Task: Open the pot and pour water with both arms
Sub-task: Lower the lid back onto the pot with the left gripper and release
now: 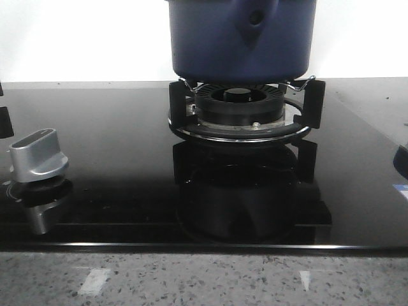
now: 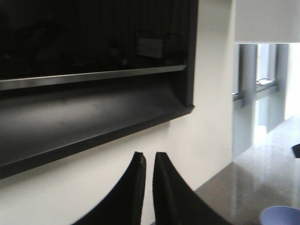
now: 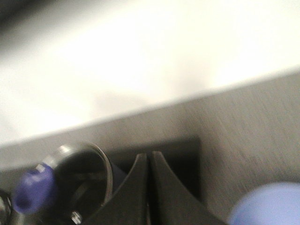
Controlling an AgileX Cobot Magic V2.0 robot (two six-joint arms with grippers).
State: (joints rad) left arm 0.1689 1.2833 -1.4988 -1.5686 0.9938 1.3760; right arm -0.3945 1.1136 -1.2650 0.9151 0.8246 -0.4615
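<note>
The dark blue pot (image 1: pixel 242 38) sits on the black burner grate (image 1: pixel 239 121) at the back middle of the cooktop. Its top is cut off by the frame's edge, and its teardrop bracket faces me. Neither gripper shows in the front view. My left gripper (image 2: pixel 149 157) is shut on nothing and points at a white wall under a black hood. My right gripper (image 3: pixel 149 157) is shut and empty, above the counter. Beside it is a blurred round dark thing with a shiny rim (image 3: pixel 86 180) and a blue knob-like part (image 3: pixel 33 188).
A silver stove knob (image 1: pixel 38 153) stands at the cooktop's front left. The black glass cooktop (image 1: pixel 115 166) ends at a speckled stone counter edge (image 1: pixel 204 280). A pale blue round object lies on the counter (image 3: pixel 269 206), also in the left wrist view (image 2: pixel 281 216).
</note>
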